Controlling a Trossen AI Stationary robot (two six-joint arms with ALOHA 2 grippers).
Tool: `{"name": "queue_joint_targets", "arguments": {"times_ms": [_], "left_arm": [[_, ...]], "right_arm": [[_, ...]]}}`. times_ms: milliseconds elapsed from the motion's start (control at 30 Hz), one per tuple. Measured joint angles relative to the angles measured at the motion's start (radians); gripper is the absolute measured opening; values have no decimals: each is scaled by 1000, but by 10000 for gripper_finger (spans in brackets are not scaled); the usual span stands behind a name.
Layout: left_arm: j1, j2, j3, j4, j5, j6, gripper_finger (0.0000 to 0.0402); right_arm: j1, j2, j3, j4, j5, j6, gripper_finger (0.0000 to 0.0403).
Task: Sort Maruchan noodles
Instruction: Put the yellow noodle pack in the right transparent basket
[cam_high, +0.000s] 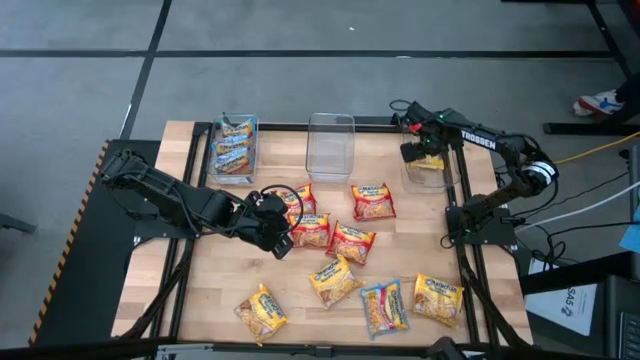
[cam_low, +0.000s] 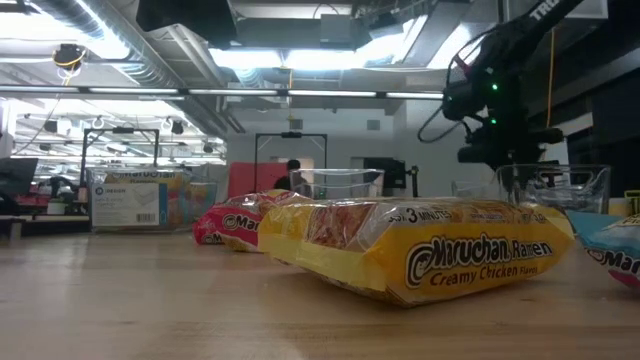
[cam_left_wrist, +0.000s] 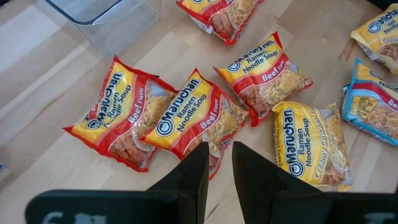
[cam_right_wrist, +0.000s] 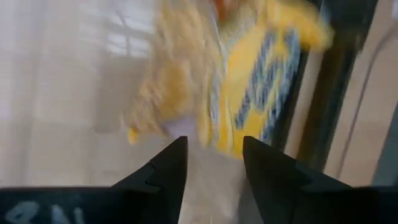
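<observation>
Maruchan noodle packets lie loose on the wooden table: red beef ones (cam_high: 350, 242) (cam_left_wrist: 189, 118) in the middle, yellow ones (cam_high: 335, 280) (cam_low: 440, 255) and a blue one (cam_high: 385, 305) nearer the front. My left gripper (cam_high: 285, 235) (cam_left_wrist: 220, 155) hovers over a red beef packet, fingers a little apart with nothing between them. My right gripper (cam_high: 425, 155) (cam_right_wrist: 214, 146) points down into the right clear bin (cam_high: 445, 180), open. A yellow packet (cam_right_wrist: 249, 74) shows blurred just beyond its fingertips. My right gripper's fingertips (cam_right_wrist: 177, 149) hover a little above the yellow packet. They do not touch it. Nothing lies between the fingers.
The left clear bin (cam_high: 235, 148) at the back holds blue packets. The middle clear bin (cam_high: 331, 145) has nothing in it. The table's black frame (cam_high: 462, 260) runs along the right side beside the right arm's base. Bare wood lies at the front left (cam_high: 210, 270).
</observation>
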Motion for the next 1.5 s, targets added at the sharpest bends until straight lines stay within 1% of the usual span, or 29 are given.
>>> {"name": "queue_joint_targets", "arguments": {"times_ms": [233, 433, 567, 700, 967, 1067, 1133, 1200, 1500], "left_arm": [[0, 0, 0, 0, 10, 0, 65], [0, 0, 0, 0, 22, 0, 65], [0, 0, 0, 0, 35, 0, 65], [0, 0, 0, 0, 36, 0, 65], [0, 0, 0, 0, 43, 0, 65], [0, 0, 0, 0, 43, 0, 65], [0, 0, 0, 0, 43, 0, 65], [0, 0, 0, 0, 43, 0, 65], [0, 0, 0, 0, 43, 0, 65]], "right_arm": [[-2, 1, -51, 66, 6, 37, 184], [-4, 1, -50, 92, 5, 76, 182], [-3, 25, -65, 94, -31, 120, 182], [6, 57, -111, 126, -44, 121, 182], [16, 70, -124, 221, -64, 144, 182], [16, 70, -124, 223, -62, 144, 180], [16, 71, -124, 223, -63, 144, 170], [16, 71, -124, 222, -63, 143, 151], [16, 71, -124, 222, -63, 142, 31]]}}
